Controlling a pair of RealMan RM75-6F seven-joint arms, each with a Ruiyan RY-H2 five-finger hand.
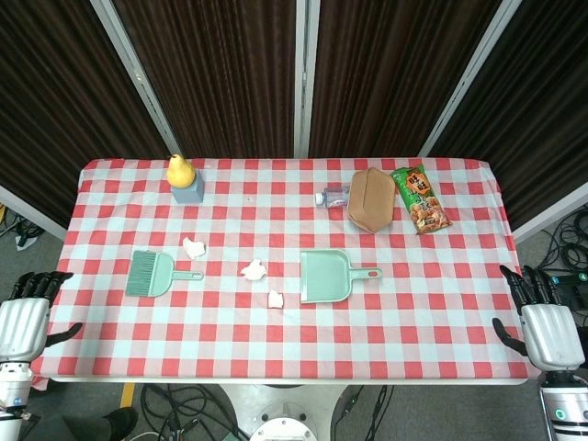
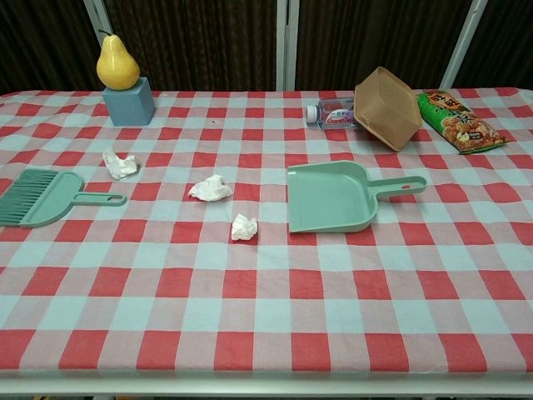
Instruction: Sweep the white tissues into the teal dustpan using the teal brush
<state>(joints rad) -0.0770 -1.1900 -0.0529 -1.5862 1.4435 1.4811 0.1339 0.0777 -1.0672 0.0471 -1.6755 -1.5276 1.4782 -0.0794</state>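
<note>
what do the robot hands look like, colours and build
In the head view, both the left robot hand and the right robot hand have black fingers on a silver-white metallic palm block. Each sits on a white wrist; the right wrist shows a small teal ring mark.

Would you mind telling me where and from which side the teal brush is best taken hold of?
Probably by its slim handle, from above. The teal brush lies flat, bristles toward the table's left edge, handle pointing at the tissues. The left hand is nearest and looks free.
</note>
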